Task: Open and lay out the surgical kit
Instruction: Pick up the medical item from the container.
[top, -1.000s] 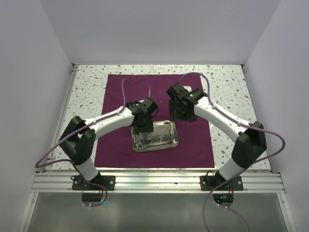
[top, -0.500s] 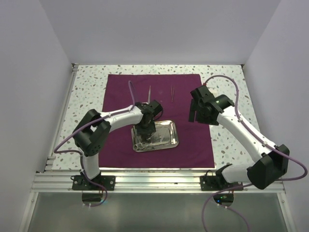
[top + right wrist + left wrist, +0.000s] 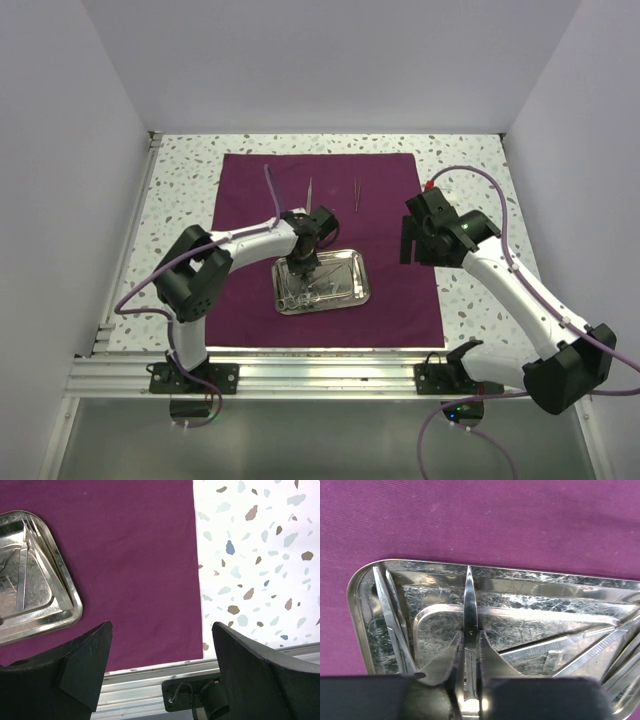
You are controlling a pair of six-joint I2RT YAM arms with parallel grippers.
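Observation:
The maroon cloth (image 3: 330, 175) lies spread flat on the table. The shiny steel tray (image 3: 360, 285) sits on its near half with several silver instruments inside. My left gripper (image 3: 303, 264) is down in the tray, shut on the scissors (image 3: 470, 597), whose closed blades stick out past the gripper (image 3: 469, 640) toward the tray rim (image 3: 360, 580). A ring-handled instrument lies along the tray's left wall. Two thin instruments (image 3: 311, 190) (image 3: 357, 193) lie on the cloth behind the tray. My right gripper (image 3: 410, 240) hangs open over the cloth's right edge, nothing between its fingers (image 3: 85, 650).
Speckled white tabletop (image 3: 250, 555) borders the cloth (image 3: 135, 555) on the right. An aluminium rail (image 3: 140, 685) with the arm's base runs along the near edge. White walls close in the table on three sides. More instruments (image 3: 560, 647) lie in the tray's right part.
My left gripper has dropped into the tray and shut on the scissors. My right arm has swung right and nearer, away from the back of the cloth, leaving a second instrument lying there.

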